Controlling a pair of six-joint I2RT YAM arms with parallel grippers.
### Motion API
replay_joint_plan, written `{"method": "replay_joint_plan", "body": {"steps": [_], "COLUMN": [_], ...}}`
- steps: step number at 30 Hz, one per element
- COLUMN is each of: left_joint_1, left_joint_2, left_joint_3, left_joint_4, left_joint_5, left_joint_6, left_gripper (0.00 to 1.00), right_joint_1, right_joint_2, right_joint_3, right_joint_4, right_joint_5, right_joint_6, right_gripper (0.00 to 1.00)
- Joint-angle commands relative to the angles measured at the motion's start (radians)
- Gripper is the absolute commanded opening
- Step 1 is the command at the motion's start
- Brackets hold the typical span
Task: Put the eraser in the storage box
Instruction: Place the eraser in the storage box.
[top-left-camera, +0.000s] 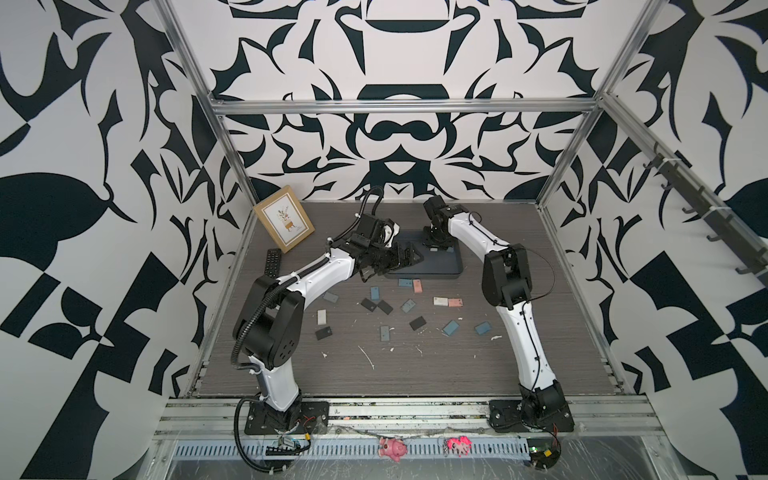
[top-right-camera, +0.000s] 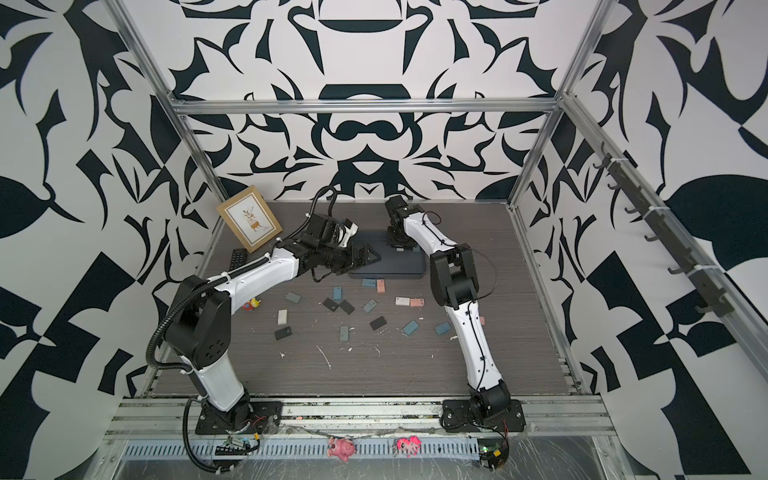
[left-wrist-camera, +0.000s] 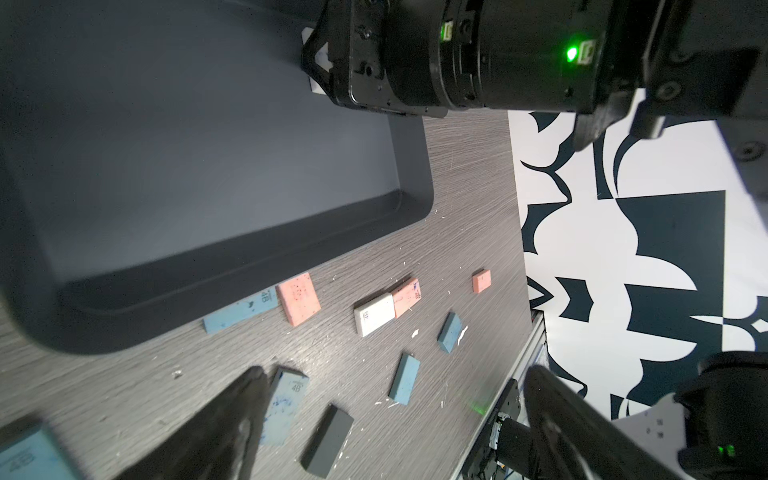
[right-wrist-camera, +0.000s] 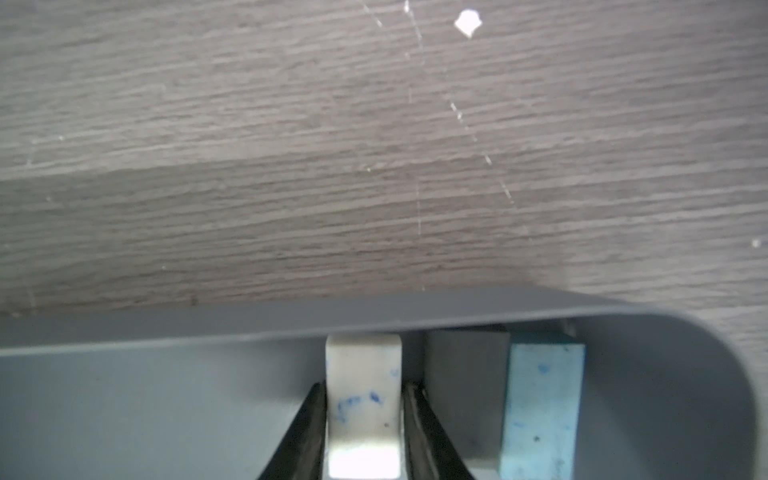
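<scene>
Starting at the near edge of the desk: bare wood grain with white crumbs, both arms rising from their bases. Across the middle I see loose erasers in blue, black, grey, white and pink, lying flat and mostly apart. One white and one pink sit end to end just right of the middle.

Further in, my left pincer hangs spread wide and empty over the near left corner of the storage box. In the left wrist view its fingers are well apart, above the erasers on the desk.

The box sits towards the far edge, about midway across. My right pincer is down inside its far part, with the white eraser between the fingers. The eraser is in the box, its end against the wall near a rounded corner. The fingers sit very close on both sides, but I can't tell whether they're pinching it or only flanking it. A grey eraser and a blue eraser lie just beside it, side by side.

By the left edge lies a remote, and in the far left corner a picture frame leans.
</scene>
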Motion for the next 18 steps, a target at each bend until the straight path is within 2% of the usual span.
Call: {"method": "replay_joint_plan", "body": {"steps": [1, 18], "left_joint_1": [0.0, 0.0], "left_joint_2": [-0.015, -0.017], "left_joint_3": [0.016, 0.015], "left_joint_4": [-0.012, -0.007], "left_joint_5": [0.015, 0.011], "left_joint_6": [0.007, 0.009], "left_gripper": [0.99, 0.99], "right_joint_1": [-0.008, -0.008], "right_joint_2": [-0.003, -0.008], "right_joint_3": [0.039, 0.059], "right_joint_4": [-0.021, -0.012], "right_joint_5": [0.042, 0.073], "right_joint_6": [-0.013, -0.022], "right_gripper": [0.36, 0.37]}}
